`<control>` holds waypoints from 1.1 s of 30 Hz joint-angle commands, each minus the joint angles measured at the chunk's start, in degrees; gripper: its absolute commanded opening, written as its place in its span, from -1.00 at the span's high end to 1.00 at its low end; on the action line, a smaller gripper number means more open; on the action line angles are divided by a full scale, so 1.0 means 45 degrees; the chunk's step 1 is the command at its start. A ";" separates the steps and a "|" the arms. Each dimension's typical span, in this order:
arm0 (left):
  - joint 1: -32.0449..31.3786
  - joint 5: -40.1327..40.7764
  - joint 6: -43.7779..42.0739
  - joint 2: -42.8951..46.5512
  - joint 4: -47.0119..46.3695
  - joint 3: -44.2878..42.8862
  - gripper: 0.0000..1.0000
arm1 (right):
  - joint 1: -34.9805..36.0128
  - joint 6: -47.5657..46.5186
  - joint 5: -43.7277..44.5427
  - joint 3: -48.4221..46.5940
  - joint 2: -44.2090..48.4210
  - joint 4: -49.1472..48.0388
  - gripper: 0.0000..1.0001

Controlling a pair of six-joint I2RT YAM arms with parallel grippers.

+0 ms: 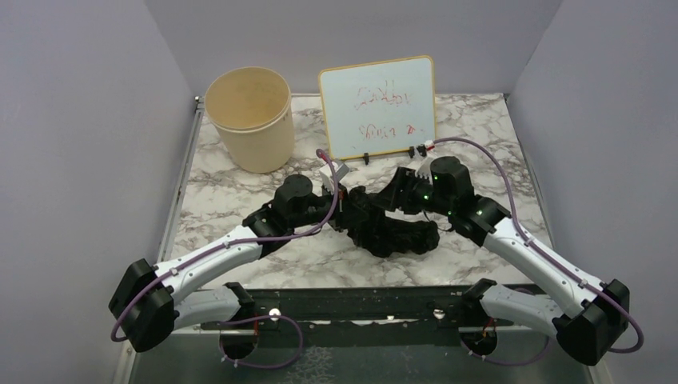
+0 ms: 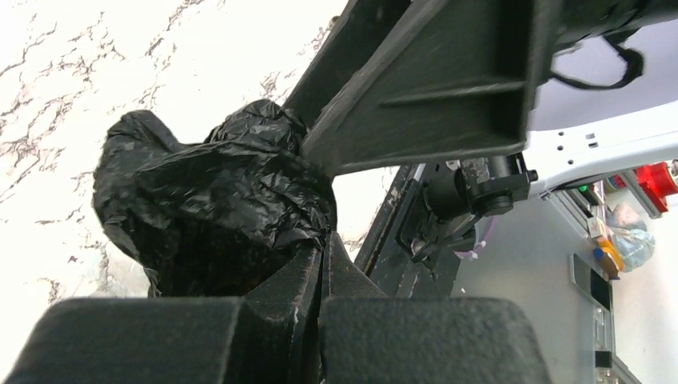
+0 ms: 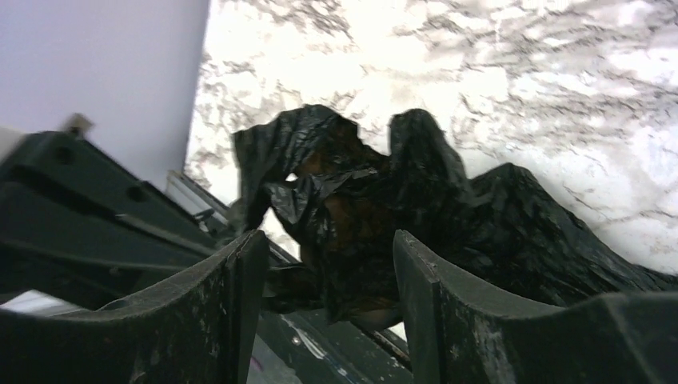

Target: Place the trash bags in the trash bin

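Note:
A crumpled black trash bag (image 1: 393, 230) lies in a heap on the marble table (image 1: 480, 144), between my two arms. My left gripper (image 1: 344, 206) is at the heap's left end. In the left wrist view its jaws (image 2: 325, 238) are pressed together, with a fold of the bag (image 2: 208, 192) pinched at the tips. My right gripper (image 1: 397, 194) is at the heap's back edge. Its fingers (image 3: 328, 240) stand apart, open, with a raised fold of the bag (image 3: 360, 200) in front of the gap. The cream trash bin (image 1: 249, 118) stands upright at the back left, apart from both grippers.
A white whiteboard (image 1: 377, 106) with red writing stands at the back centre, just behind the right gripper. Grey walls close in the left, right and back sides. A dark rail (image 1: 360, 308) runs along the near edge between the arm bases.

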State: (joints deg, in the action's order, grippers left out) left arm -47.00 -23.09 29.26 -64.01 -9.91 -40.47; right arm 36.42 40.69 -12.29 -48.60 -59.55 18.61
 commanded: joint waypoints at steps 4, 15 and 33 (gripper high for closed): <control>-0.0063 -0.0024 -0.0251 0.0673 -0.0639 0.0534 1.00 | 0.0069 0.1639 -0.2277 0.0804 0.0447 -0.2590 -0.31; -0.0068 -0.0889 -0.0433 0.0354 -0.0493 0.0315 1.00 | 0.0060 0.3111 -0.3028 0.1949 0.0027 -0.4396 -0.23; -0.0087 -0.0972 -0.0716 0.0522 -0.0143 0.0110 1.00 | 0.0050 0.3875 -0.4092 0.2325 -0.0837 -0.6068 0.26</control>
State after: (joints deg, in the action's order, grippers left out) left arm -47.00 -26.17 27.24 -62.94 -10.52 -38.13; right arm 36.42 58.11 -28.69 -38.54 -62.78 -6.61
